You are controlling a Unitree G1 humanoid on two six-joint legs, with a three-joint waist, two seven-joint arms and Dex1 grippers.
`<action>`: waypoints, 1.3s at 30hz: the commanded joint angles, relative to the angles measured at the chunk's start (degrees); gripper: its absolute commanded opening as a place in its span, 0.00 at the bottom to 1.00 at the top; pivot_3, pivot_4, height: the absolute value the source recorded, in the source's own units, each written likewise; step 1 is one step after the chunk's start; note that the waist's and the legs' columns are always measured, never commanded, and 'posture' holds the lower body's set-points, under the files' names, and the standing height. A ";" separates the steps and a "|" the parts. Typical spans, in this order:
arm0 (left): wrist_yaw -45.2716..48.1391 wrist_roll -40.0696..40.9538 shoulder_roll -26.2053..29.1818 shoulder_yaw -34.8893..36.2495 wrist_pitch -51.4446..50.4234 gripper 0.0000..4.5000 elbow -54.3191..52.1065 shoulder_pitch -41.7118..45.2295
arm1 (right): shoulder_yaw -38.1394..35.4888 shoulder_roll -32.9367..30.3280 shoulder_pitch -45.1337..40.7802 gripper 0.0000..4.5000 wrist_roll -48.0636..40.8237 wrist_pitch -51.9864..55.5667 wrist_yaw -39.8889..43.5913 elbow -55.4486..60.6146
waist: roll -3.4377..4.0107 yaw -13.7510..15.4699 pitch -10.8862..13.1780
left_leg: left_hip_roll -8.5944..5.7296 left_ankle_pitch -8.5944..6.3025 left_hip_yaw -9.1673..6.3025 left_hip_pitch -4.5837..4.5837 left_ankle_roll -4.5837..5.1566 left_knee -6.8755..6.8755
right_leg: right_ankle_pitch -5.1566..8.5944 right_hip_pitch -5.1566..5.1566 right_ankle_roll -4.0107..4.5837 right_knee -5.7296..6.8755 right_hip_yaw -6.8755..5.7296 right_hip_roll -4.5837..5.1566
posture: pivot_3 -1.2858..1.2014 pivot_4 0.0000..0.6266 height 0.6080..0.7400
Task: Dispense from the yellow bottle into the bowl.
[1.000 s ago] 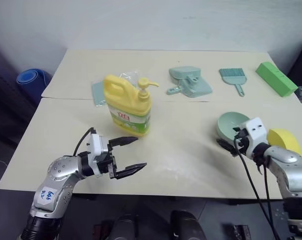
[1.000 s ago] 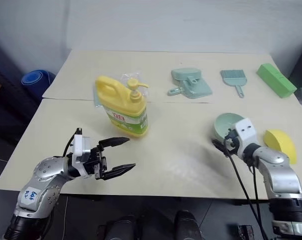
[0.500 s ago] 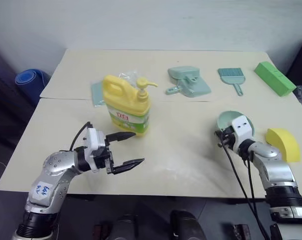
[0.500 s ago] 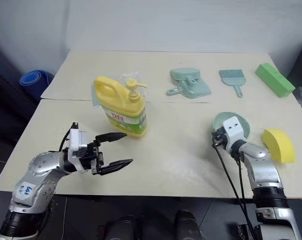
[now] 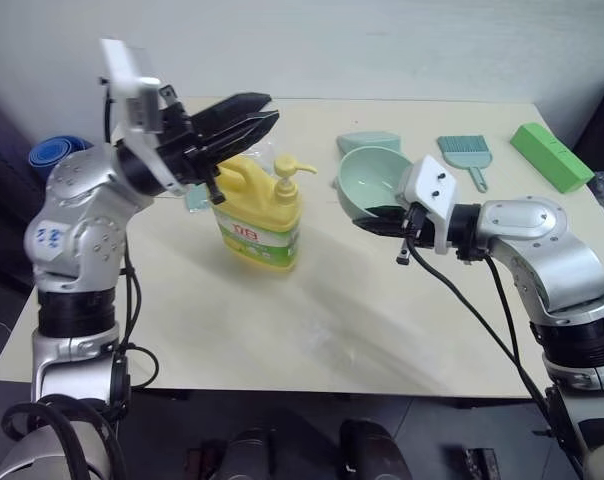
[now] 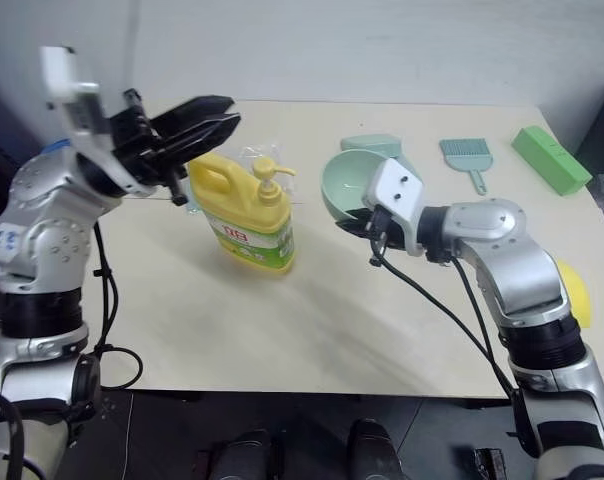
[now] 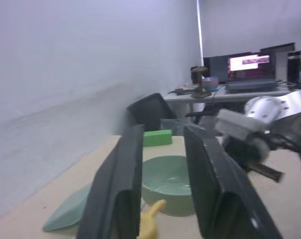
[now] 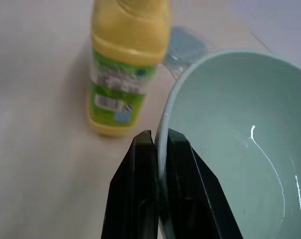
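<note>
Since a second ago both arms have swung up off the table (image 5: 312, 330): the right hand (image 5: 374, 214) has carried the bowl (image 5: 372, 186) from the table's right side up into the air toward the middle, and the left hand (image 5: 240, 120) has risen from beside the yellow bottle (image 5: 255, 210) to a spot above its handle. The right arm now bends inward at the elbow, its forearm reaching across toward the left with the wrist turned so the two black fingers (image 8: 140, 199) are pinched on the bowl's rim, one inside and one outside the wall; the bowl hangs tilted, just beside the bottle's pump top, clear of the table. The left arm is raised high, its forearm pointing forward and to the right, the fingers (image 7: 120, 184) drawn close with a narrow gap between them and nothing held. The yellow bottle stands upright on the table near the seam, below the left hand. Behind the bowl lie a dustpan (image 5: 367, 141), a brush (image 5: 466, 155) and a green block (image 5: 550, 155).
</note>
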State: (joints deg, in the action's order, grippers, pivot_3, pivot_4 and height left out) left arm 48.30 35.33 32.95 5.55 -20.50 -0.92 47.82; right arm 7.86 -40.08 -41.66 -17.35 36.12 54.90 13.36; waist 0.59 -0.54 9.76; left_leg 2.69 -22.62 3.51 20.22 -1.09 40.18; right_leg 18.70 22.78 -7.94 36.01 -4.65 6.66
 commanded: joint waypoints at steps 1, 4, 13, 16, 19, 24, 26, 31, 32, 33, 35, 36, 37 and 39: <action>-1.68 -6.68 -2.97 -3.97 3.42 0.00 4.40 2.46 | 2.05 -0.34 -4.46 0.00 -0.92 2.88 1.91 2.99 | -0.06 0.09 0.04 | -0.02 0.00 0.00 0.01 0.00 -0.01 | 0.00 0.00 0.00 -0.03 -0.01 0.00 | 0.52 0.24 1.00; -2.77 -8.87 -5.15 -5.18 3.02 0.00 6.09 2.98 | 4.20 0.96 -7.98 0.00 -1.01 4.94 2.17 3.12 | -0.15 -0.40 0.09 | -0.01 0.00 0.00 0.05 0.00 0.00 | 0.00 0.03 0.00 -0.03 -0.02 -0.01 | 0.52 0.24 1.00; -7.32 -11.56 -7.90 -5.96 -3.38 0.00 6.37 3.28 | 7.79 1.56 -13.21 0.00 -1.00 8.82 3.26 3.33 | -0.15 -1.28 0.09 | 0.00 0.00 -0.14 0.05 0.00 0.04 | 0.00 0.03 0.00 0.06 -0.08 0.03 | 0.52 0.24 1.00; -7.22 -12.19 -7.22 -7.05 -6.55 0.00 6.07 3.28 | 7.84 1.73 -14.66 0.00 -0.38 9.11 3.30 2.34 | -0.15 -1.30 0.09 | 0.00 0.00 -0.15 0.04 0.00 0.09 | 0.00 0.01 0.00 0.08 -0.08 0.04 | 0.52 0.24 1.00; -7.46 -12.46 -6.19 -7.93 -11.49 0.00 5.77 2.98 | 8.43 1.53 -15.15 0.00 0.29 8.92 3.54 1.77 | -0.15 -1.31 0.08 | 0.01 0.00 -0.17 0.01 0.00 0.09 | 0.00 0.00 0.00 0.13 -0.07 0.03 | 0.52 0.24 1.00; -8.15 -13.54 -5.18 -10.03 -17.72 0.00 4.63 1.40 | 8.61 2.08 -15.12 0.00 0.37 9.25 3.39 2.13 | -0.15 -1.31 0.06 | 0.01 0.00 -0.19 -0.06 0.00 0.11 | 0.00 -0.09 0.00 0.13 -0.07 0.04 | 0.52 0.24 1.00; -9.61 -15.31 -5.28 -11.15 -18.26 0.00 5.30 0.63 | 8.68 2.23 -15.02 0.00 0.26 9.50 3.18 2.49 | -0.15 -1.30 0.04 | 0.01 0.00 -0.21 -0.10 0.00 0.11 | 0.00 -0.13 0.00 0.15 -0.07 0.03 | 0.52 0.24 1.00; -11.80 -15.99 -6.13 -12.57 -20.93 0.00 5.12 -1.66 | 8.73 2.33 -14.70 0.00 0.09 9.84 3.29 2.71 | -0.14 -1.24 -0.24 | 0.02 0.00 -0.23 -0.24 0.00 0.11 | 0.00 -0.30 0.00 0.15 -0.07 0.04 | 0.52 0.24 1.00; -11.89 -16.09 -5.94 -12.91 -21.28 0.00 4.83 -2.14 | 8.71 2.30 -14.68 0.00 0.18 9.85 3.24 2.63 | -0.14 -1.22 -0.31 | 0.02 0.00 -0.23 -0.30 0.00 0.10 | 0.00 -0.34 0.00 0.14 -0.06 0.04 | 0.52 0.24 1.00; -12.01 -16.23 -5.72 -13.18 -21.49 0.00 4.67 -2.67 | 8.65 2.32 -14.67 0.00 0.18 9.94 3.17 2.58 | -0.14 -1.20 -0.36 | 0.02 0.00 -0.22 -0.41 0.00 0.07 | 0.00 -0.43 0.00 0.14 -0.04 0.04 | 0.52 0.24 1.00; -12.39 -16.37 -5.41 -13.29 -21.96 0.00 4.69 -3.87 | 8.32 2.51 -14.54 0.00 -0.05 10.23 2.93 2.62 | -0.12 -1.17 -0.44 | 0.02 0.00 -0.17 -0.55 0.00 -0.02 | 0.00 -0.54 0.00 0.09 0.01 0.04 | 0.52 0.24 1.00; -12.42 -16.55 -5.19 -13.45 -21.90 0.00 4.73 -4.36 | 8.22 2.55 -14.46 0.00 -0.16 10.39 2.92 2.71 | -0.12 -1.16 -0.44 | 0.02 0.00 -0.16 -0.69 0.00 -0.08 | 0.00 -0.64 0.00 0.06 0.02 0.04 | 0.52 0.24 1.00; -12.88 -16.53 -5.46 -13.08 -21.39 0.00 4.70 -4.76 | 8.13 2.53 -14.29 0.00 -0.27 10.52 2.91 2.88 | -0.09 -1.17 -0.47 | 0.03 0.00 -0.16 -0.88 0.00 -0.12 | 0.00 -0.80 0.01 0.02 0.02 0.03 | 0.52 0.24 1.00; -13.92 -16.03 -6.29 -12.11 -20.99 0.00 4.68 -5.06 | 8.04 2.31 -13.86 0.00 -0.27 10.57 2.97 3.19 | -0.04 -1.17 -0.54 | 0.04 0.00 -0.16 -1.07 0.00 -0.17 | 0.01 -0.99 0.02 -0.04 0.02 0.02 | 0.52 0.24 1.00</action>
State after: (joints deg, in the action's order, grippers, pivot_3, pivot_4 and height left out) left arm 35.04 22.94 26.61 -2.33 -36.23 -1.57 48.55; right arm 17.64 -37.70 -54.90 -17.08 47.25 58.10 14.09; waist 0.56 -1.71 9.22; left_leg 2.73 -22.62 3.35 19.15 -1.09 40.01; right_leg 18.71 21.79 -7.92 35.96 -4.62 6.68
